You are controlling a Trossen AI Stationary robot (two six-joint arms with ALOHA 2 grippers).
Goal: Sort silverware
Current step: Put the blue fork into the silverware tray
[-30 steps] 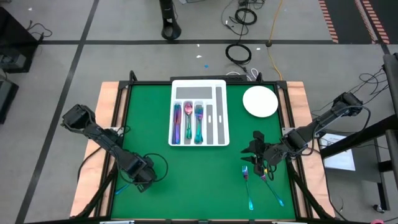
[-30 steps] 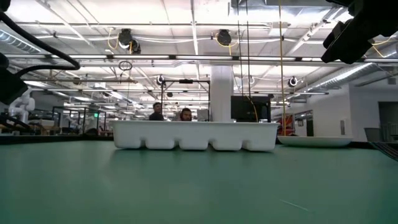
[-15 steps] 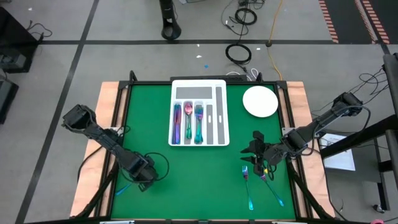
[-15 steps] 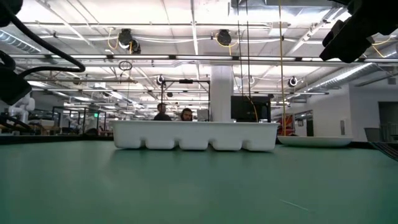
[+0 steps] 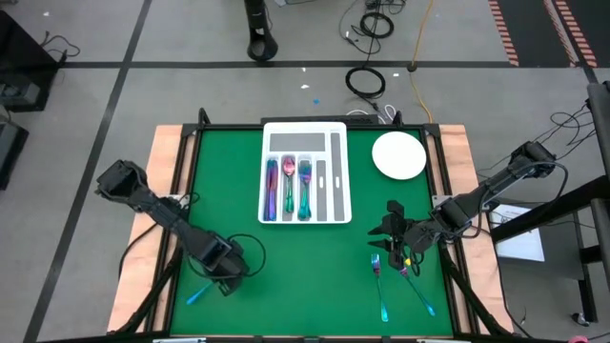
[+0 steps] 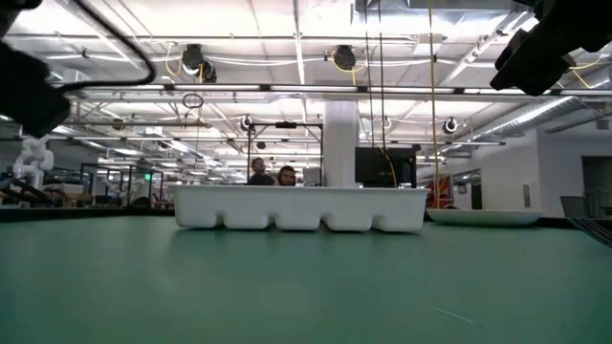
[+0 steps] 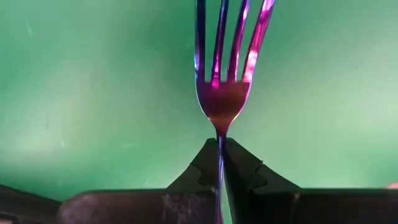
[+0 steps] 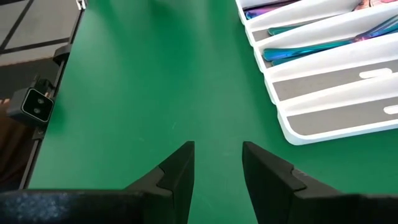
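two grippers are over the green bench [image 5: 286, 267]. the left gripper [image 5: 227, 279] sits near the bench's front left corner, its fingers [image 7: 245, 171] pinched tight on the thin neck of a fork [image 7: 225, 74]; in the left wrist view the fork's pink-purple tines point away from the gripper over the green surface. from above, the fork's teal handle [image 5: 198, 294] sticks out past the gripper toward the bench's left front edge.

the right gripper [image 5: 390, 225] hangs over the right side of the bench with its fingers [image 8: 177, 168] spread apart and nothing between them, pointing across the bench toward the white tray [image 5: 339, 171].

the tray lies at the rear middle of the bench. three of its long compartments each hold iridescent silverware [image 5: 288, 186], side by side; its other slots show only their grey floor. a round white plate [image 5: 398, 155] lies just right of the tray, near the rear right corner.

two more loose pieces of silverware [image 5: 379, 284] lie on the bench just in front of the right gripper, near the right front edge, among them a fork.
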